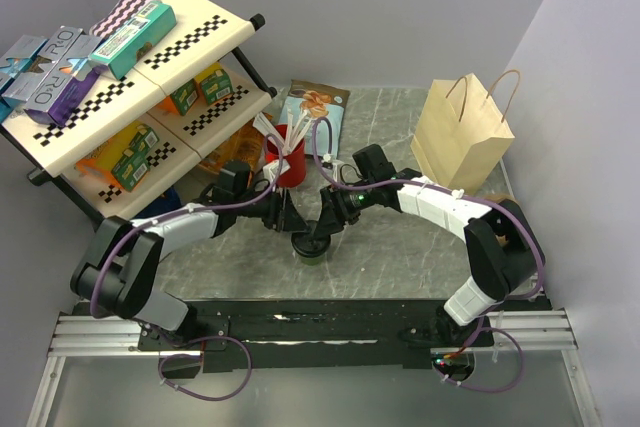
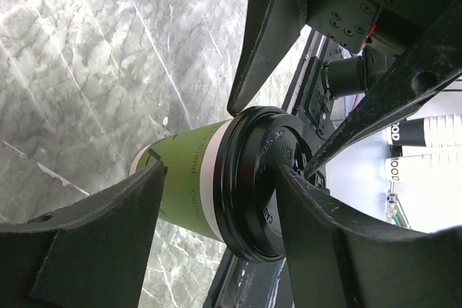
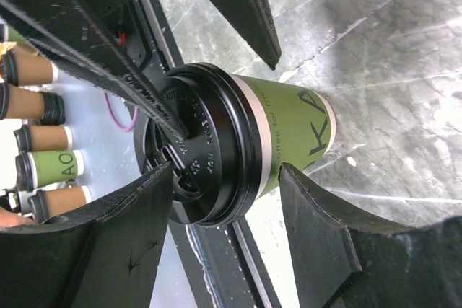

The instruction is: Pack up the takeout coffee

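Left wrist — green paper cup [image 2: 184, 178], round black lid [image 2: 249, 178].

stretches both arms inward, wrists low; holds left gripper [image 2: 220, 169] and right gripper [image 3: 225, 167] facing each other, jaws parted, one finger above the other.

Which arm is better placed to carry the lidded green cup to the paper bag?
Right. The left gripper and right gripper both straddle the green cup, but the paper bag stands on the table's right, beside the right arm; the left arm would reach across.
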Robot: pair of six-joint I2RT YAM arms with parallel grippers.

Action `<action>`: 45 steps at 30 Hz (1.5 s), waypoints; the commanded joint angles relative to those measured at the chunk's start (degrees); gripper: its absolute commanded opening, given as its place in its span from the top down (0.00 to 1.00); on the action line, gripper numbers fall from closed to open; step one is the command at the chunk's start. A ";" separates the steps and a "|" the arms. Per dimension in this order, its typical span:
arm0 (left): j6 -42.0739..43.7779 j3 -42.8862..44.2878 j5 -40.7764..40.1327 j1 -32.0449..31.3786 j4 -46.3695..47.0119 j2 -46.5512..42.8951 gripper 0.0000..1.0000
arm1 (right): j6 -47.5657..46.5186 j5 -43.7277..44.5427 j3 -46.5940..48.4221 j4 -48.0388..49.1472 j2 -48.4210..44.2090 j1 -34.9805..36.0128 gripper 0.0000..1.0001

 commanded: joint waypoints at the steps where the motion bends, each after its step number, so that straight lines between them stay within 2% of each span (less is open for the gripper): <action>1: 0.89 1.34 0.39 -0.32 3.32 1.14 0.33 | 0.88 1.76 0.86 1.14 1.06 -0.52 0.33; 5: -0.69 0.46 0.22 -0.41 6.66 2.01 0.34 | 2.37 1.07 0.25 2.81 1.41 -0.61 0.43; 10: -2.62 -0.95 -0.22 -0.41 10.88 4.65 0.35 | 6.59 -2.96 -3.35 8.87 1.15 -1.40 0.49; 16: -2.19 -1.74 -1.01 -0.41 11.76 7.20 0.37 | 11.51 -6.49 -8.19 15.11 1.15 -2.28 0.49; 30: -4.82 -5.61 -4.71 1.35 17.82 15.99 0.41 | 13.54 -3.60 -11.71 16.79 2.03 -2.28 0.48; 33: -5.26 -4.56 -1.11 2.05 19.49 16.52 0.38 | 11.63 -5.26 -11.45 16.18 0.80 -2.46 0.40; 34: -5.17 -4.38 -0.49 2.05 19.50 16.08 0.37 | 9.43 -5.01 -9.18 14.43 -1.03 -2.46 0.34; 37: -4.74 -4.38 0.39 2.05 18.80 13.89 0.37 | -3.21 -3.60 -2.60 4.34 -5.25 -2.46 0.23; 39: -4.65 -4.73 0.83 2.05 18.53 12.31 0.36 | -12.33 -2.55 0.67 -2.59 -6.75 -2.37 0.20; 40: -4.73 -5.08 0.92 2.05 18.70 11.17 0.36 | -14.65 -2.28 3.21 -4.11 -7.63 -2.37 0.00; 45: -3.33 -4.73 0.75 2.14 17.39 10.45 0.36 | -27.03 0.35 5.87 -8.87 -9.22 0.78 0.00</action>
